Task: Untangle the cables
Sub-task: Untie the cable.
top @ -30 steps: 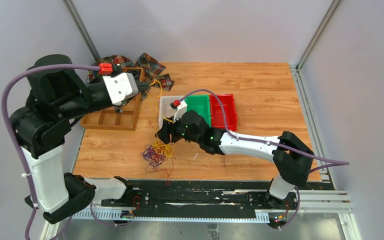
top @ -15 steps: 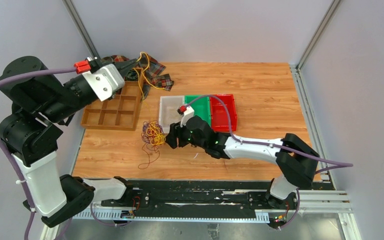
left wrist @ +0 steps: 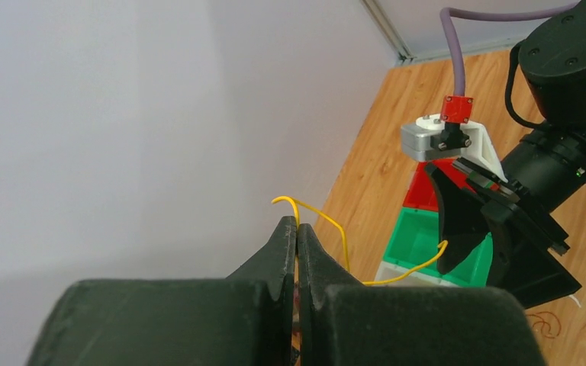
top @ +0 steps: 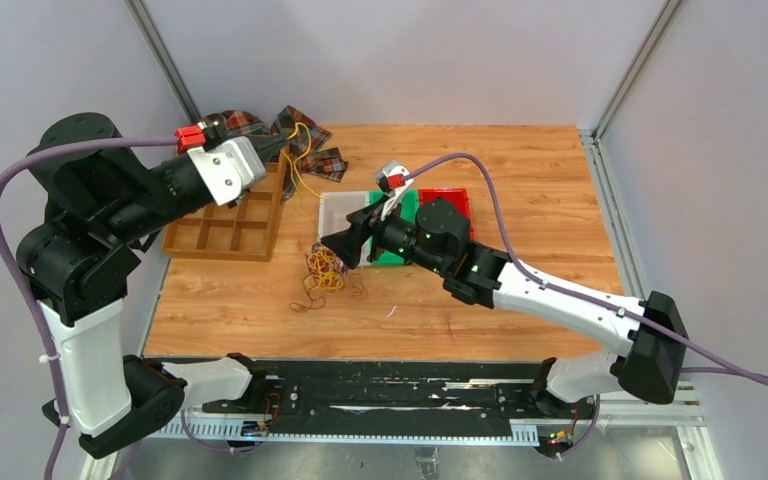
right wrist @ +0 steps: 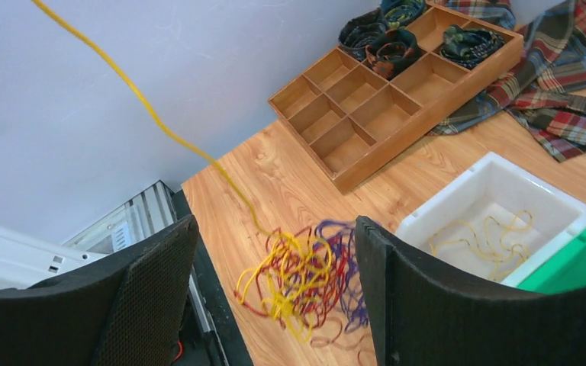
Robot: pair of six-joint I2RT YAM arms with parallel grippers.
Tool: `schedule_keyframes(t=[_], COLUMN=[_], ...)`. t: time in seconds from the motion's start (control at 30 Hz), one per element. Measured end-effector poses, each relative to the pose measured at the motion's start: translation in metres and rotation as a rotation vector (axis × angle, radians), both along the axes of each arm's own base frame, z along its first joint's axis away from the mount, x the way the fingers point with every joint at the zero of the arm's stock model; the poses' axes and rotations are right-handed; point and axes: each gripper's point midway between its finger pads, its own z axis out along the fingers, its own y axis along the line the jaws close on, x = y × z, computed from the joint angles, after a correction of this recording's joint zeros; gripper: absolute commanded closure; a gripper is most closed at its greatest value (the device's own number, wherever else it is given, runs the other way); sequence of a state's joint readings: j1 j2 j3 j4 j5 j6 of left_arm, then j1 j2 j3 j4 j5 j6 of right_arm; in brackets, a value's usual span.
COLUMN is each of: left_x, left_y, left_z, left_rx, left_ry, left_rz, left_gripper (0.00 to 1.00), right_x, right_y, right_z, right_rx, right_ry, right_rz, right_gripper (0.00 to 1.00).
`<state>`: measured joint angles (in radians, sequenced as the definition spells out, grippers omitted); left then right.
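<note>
While my left gripper point(top: 282, 147) hangs high over the far end of the tray point(top: 222, 242), its fingers point(left wrist: 282, 245) are pressed together on one yellow wire point(left wrist: 334, 227) (a short loop of it pokes out past the tips). That wire slants down to the cables point(top: 325, 268), a loose clump of yellow, red-brown and purple loops hanging above the table point(top: 520, 170), just beside the white bin point(top: 330, 205). My right gripper point(right wrist: 275, 223) hovers above the clump, fingers point(right wrist: 149, 290) spread wide with nothing between them. The loops hang above the wood under the gap. A few yellow strands lie in the white bin, with the green bin point(right wrist: 580, 263) touching its side. Plaid cloth point(top: 305, 128) lies by the tray's far corner.
</note>
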<state>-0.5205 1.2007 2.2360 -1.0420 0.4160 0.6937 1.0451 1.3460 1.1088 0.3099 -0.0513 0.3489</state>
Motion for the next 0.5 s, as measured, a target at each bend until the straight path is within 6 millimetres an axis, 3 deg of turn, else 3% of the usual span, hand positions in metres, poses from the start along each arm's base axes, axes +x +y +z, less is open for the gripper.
schedule_keyframes(t=[0.27,0.5], left_x=[0.002,-0.003], left_y=[-0.004,-0.006], left_z=[-0.003,0.002], left_rx=[-0.005,-0.023], left_ry=[0.024,0.024], left_rz=[-0.010,-0.031], left_gripper=[1.00,1.00], right_x=[0.001,0.008], right_y=[0.026,0.042], right_z=[-0.003,-0.013], right_rx=[-0.025,-0.029], right_ry=[-0.026,-0.011], right_rz=[0.064,0.069], right_gripper=[0.38,0.60])
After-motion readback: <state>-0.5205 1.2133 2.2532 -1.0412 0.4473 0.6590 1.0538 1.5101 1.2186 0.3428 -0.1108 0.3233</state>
